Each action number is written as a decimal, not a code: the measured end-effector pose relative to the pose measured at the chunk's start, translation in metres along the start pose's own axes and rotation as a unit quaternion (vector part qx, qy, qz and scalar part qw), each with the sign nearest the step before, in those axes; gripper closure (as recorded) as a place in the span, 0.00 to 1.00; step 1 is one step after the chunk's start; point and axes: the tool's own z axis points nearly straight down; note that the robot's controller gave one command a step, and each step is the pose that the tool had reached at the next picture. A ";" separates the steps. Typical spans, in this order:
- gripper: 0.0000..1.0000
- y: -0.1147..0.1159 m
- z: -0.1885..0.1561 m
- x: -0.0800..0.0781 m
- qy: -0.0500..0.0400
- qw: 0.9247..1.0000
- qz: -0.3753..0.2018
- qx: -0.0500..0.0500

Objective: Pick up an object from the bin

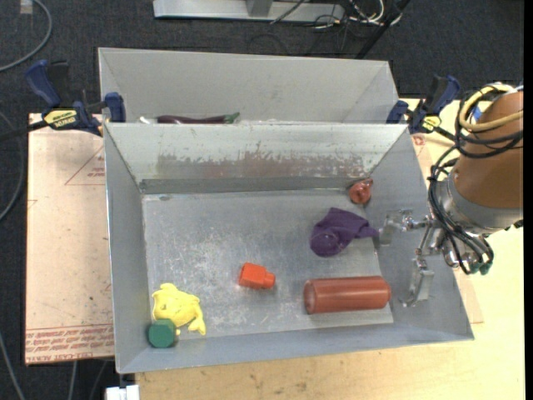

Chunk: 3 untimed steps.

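Your fingers [398, 222] stand spread wide, with nothing between them. You can see the gripper [401, 261] at the right side of the grey metal bin [250, 152], low against its sloping right wall, with the arm [491, 169] and its looped cables coming in from the right edge of the frame.

One finger lies higher in the frame and points left. Its tip is just beside the thin tail of a purple crumpled soft thing [336, 230], which sits on the bin floor right of centre; you cannot tell whether the two touch. The other finger lies lower in the frame, just past the right end of a red-brown cylinder [346, 295]. That cylinder lies on its side along the lower right of the floor, below the purple thing. The finger is close to its end, and contact there cannot be made out either.

Above the purple thing, against the foot of the back wall, you have a small reddish-brown lump [360, 192]. Near the middle of the floor lies a small orange block [256, 277], well apart from the gripper. In the lower left corner a yellow soft figure [177, 307] rests beside a green round cap [161, 334], the two touching.
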 end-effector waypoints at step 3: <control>0.00 0.029 0.095 -0.002 -0.002 0.999 -0.049 0.000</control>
